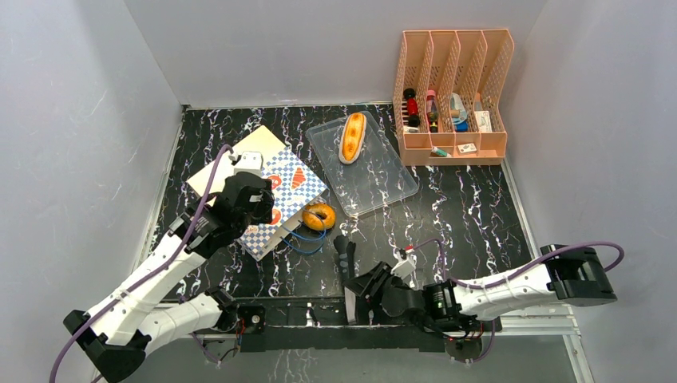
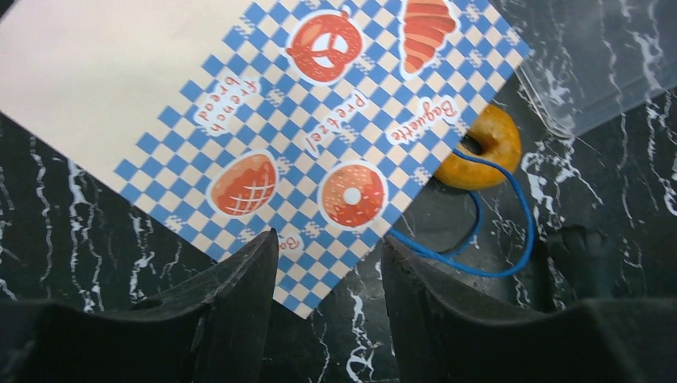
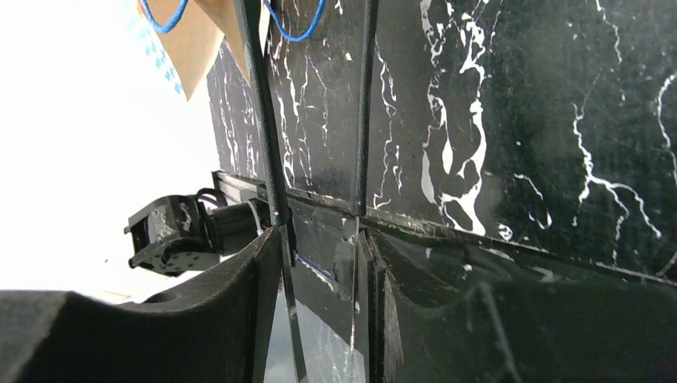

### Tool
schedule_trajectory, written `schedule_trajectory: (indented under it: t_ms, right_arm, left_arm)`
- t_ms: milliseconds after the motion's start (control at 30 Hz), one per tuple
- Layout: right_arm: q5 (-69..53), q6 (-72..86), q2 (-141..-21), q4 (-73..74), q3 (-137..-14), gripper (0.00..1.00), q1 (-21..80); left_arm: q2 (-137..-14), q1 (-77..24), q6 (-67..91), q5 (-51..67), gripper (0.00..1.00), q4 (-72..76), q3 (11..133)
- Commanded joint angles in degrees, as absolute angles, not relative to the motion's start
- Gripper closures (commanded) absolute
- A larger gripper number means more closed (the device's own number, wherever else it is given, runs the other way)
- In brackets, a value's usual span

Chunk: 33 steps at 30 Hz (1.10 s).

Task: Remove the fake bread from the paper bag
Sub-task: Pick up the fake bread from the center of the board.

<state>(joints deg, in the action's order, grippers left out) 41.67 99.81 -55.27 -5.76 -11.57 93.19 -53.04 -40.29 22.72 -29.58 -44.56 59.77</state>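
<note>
The paper bag (image 1: 254, 177) lies flat on the black marble table, its checkered band and blue cord handles (image 1: 303, 239) toward the centre. The golden ring donut (image 1: 319, 215) lies on the table at the bag's mouth, with a cord across it (image 2: 485, 146). The long orange-tan bun (image 1: 352, 136) lies on the clear tray. The round brown roll and the oval reddish bun are out of view. My left gripper (image 1: 254, 209) hovers open and empty over the near corner of the bag (image 2: 319, 136). My right gripper (image 1: 345, 254) is low near the front edge, turned sideways, open and empty.
A clear plastic tray (image 1: 375, 179) sits right of the bag. A peach file organizer (image 1: 451, 96) with small items stands at the back right. Grey walls enclose the table on three sides. The left arm's base motor (image 3: 172, 231) shows in the right wrist view.
</note>
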Motion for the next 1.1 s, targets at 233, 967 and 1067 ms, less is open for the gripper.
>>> schedule_trajectory:
  t_ms: [233, 967, 1067]
  right_arm:
    - [28.4, 94.1, -59.5, -22.1, -10.0, 0.64, 79.3]
    - [16.9, 91.9, -65.5, -33.8, -8.5, 0.65, 69.6]
    - [16.5, 91.9, -65.0, -33.8, -8.3, 0.65, 69.1]
  left_arm:
    - [-55.0, -47.5, 22.9, -21.4, 0.46, -46.9, 58.4]
    - [-72.2, -54.0, 33.3, -38.0, 0.22, -54.8, 59.8]
    - [-73.2, -54.0, 32.8, -36.9, 0.22, -53.3, 59.1]
